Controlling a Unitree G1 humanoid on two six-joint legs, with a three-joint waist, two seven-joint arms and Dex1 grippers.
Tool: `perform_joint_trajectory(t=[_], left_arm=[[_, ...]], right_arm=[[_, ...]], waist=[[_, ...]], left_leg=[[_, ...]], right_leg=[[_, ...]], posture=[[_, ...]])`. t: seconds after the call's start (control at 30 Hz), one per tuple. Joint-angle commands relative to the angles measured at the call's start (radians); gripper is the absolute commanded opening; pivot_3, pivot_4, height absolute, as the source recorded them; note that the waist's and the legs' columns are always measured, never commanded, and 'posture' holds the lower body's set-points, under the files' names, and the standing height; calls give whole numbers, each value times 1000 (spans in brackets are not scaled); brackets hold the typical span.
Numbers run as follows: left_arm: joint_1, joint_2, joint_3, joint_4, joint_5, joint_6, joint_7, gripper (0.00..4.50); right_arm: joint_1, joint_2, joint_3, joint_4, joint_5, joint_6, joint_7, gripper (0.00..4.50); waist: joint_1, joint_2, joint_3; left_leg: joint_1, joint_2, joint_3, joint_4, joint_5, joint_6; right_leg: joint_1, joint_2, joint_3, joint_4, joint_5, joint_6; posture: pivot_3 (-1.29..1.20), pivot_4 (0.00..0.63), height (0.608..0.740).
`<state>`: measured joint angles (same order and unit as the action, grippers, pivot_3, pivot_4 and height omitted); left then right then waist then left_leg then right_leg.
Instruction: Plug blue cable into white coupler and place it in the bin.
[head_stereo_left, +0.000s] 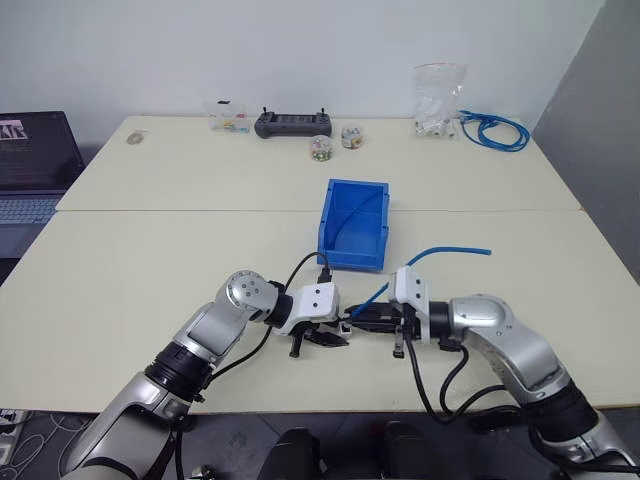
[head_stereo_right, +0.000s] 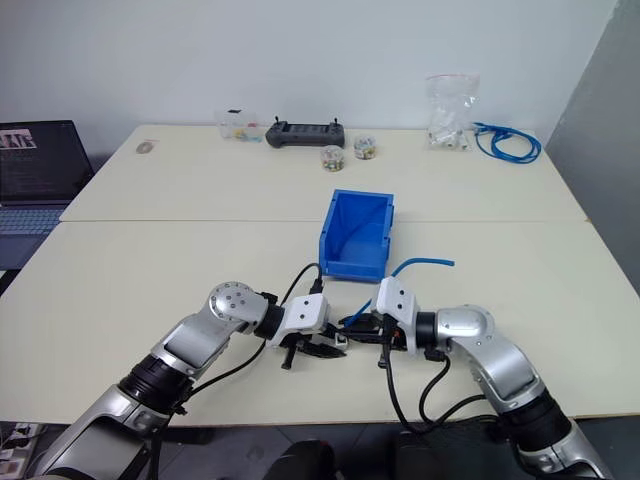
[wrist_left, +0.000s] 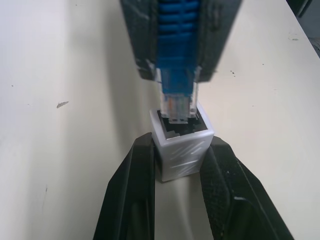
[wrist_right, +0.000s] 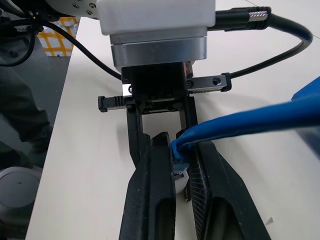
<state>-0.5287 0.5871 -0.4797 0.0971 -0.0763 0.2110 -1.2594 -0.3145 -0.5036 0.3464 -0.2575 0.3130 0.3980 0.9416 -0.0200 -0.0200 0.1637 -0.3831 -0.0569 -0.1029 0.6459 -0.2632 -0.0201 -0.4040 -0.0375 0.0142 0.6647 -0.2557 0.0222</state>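
Gripping the white coupler (wrist_left: 181, 145), the left gripper (wrist_left: 179, 167) faces the right gripper (wrist_right: 184, 165) clamped on the blue cable (wrist_right: 250, 120); slight misalignment could jam the half-entered plug.

Two cream tables (head_stereo_left: 180, 260) stand pushed together, a seam running between them, against a plain white wall (head_stereo_left: 300, 50). A grey panel (head_stereo_left: 610, 120) rises on the right. Light falls evenly, casting soft shadows.

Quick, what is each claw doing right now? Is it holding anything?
Left claw: closed on the white coupler.
Right claw: closed on the blue cable near its plug, whose tip is at the coupler's socket.
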Motion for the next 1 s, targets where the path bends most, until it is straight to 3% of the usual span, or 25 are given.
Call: perform_joint_trajectory(t=[0.03, 1.0], left_arm=[[21, 11, -11, 20, 30, 12, -10, 908], [30, 15, -7, 9, 41, -2, -34, 907]], right_arm=[[2, 1, 15, 1, -26, -42, 19, 110], [-88, -24, 102, 169, -122, -156, 192, 109]], waist=[[-1, 0, 0], [-7, 1, -4]], left_leg=[[0, 0, 0, 0, 0, 0], [2, 0, 0, 0, 0, 0]], right_leg=[[0, 0, 0, 0, 0, 0], [1, 1, 0, 1, 0, 0]], posture=[[0, 150, 740], [0, 150, 740]])
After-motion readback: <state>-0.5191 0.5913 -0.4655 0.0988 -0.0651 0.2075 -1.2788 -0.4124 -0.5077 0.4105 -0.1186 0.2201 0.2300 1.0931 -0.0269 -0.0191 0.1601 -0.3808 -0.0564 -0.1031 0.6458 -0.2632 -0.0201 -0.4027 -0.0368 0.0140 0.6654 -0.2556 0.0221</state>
